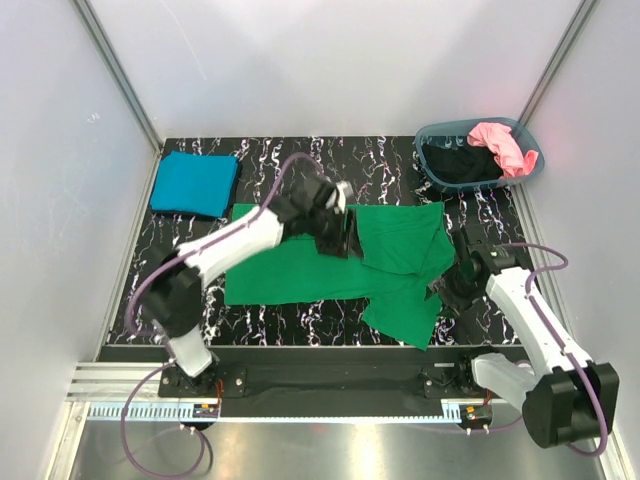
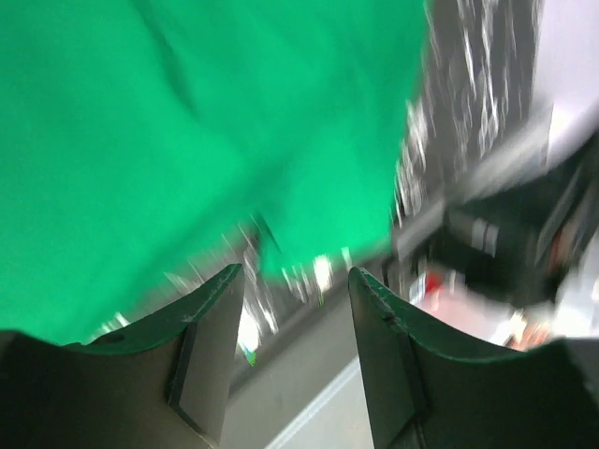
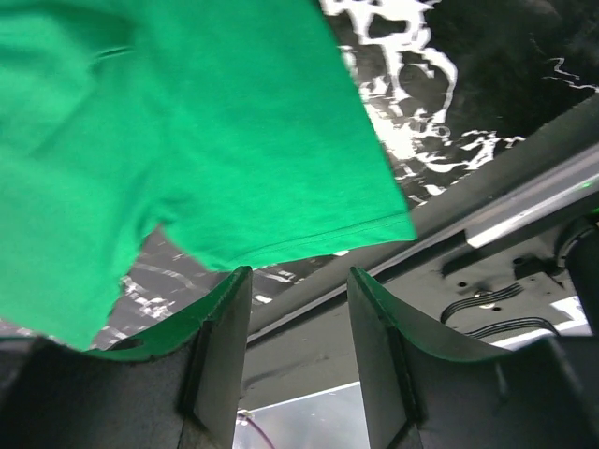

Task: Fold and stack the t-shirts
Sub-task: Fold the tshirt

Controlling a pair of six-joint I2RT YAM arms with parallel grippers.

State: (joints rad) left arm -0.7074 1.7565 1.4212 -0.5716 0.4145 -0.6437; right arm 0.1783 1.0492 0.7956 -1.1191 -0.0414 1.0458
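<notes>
Folding green t-shirt [image 1: 300,272] | long axis left-right | left end effector [image 2: 295,285] spread, above middle | right end effector [image 3: 298,281] spread, beside right edge

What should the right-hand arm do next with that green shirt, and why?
Probably lower the right gripper onto the hem of the green shirt and close. Its jaws stand open and empty just off that hem, and the shirt's right side lies only partly folded.
</notes>
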